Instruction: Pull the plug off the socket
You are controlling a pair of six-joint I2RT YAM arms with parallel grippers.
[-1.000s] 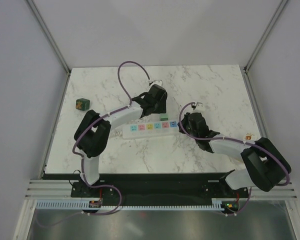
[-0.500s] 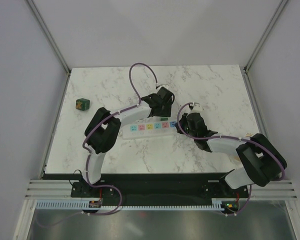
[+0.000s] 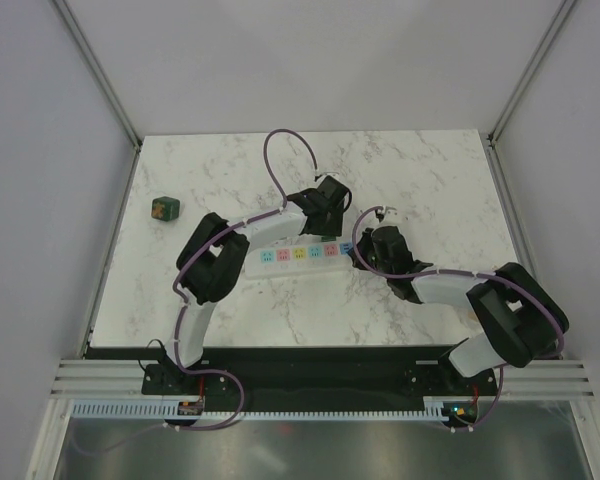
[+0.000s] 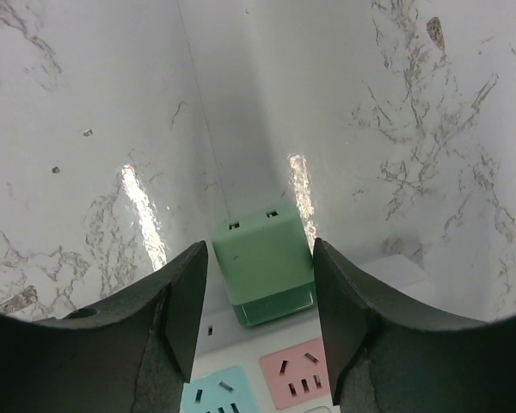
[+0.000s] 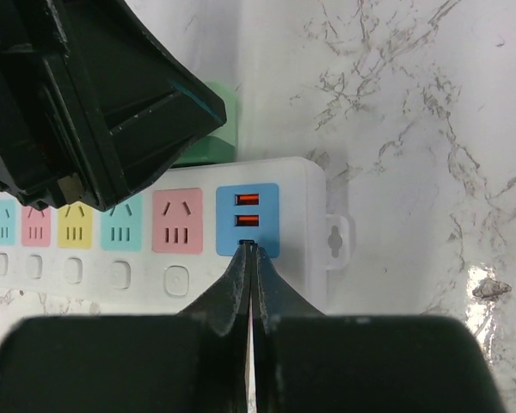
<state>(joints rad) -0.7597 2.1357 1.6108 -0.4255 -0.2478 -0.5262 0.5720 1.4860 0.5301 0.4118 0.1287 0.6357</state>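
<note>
The small dark-green cube sits orange mark up near the left edge of the marble table (image 3: 410, 170), unmoved and well apart from the long white pastel-outlet power strip (image 3: 298, 254), which runs left to right. The left gripper (image 4: 260, 248), shifted right since a second ago, straddles a light-green block (image 4: 262, 267) on the strip; whether it grips, I cannot tell. The right gripper (image 5: 251, 251), pinched closed, touches the strip's blue end panel (image 5: 248, 211).
</note>
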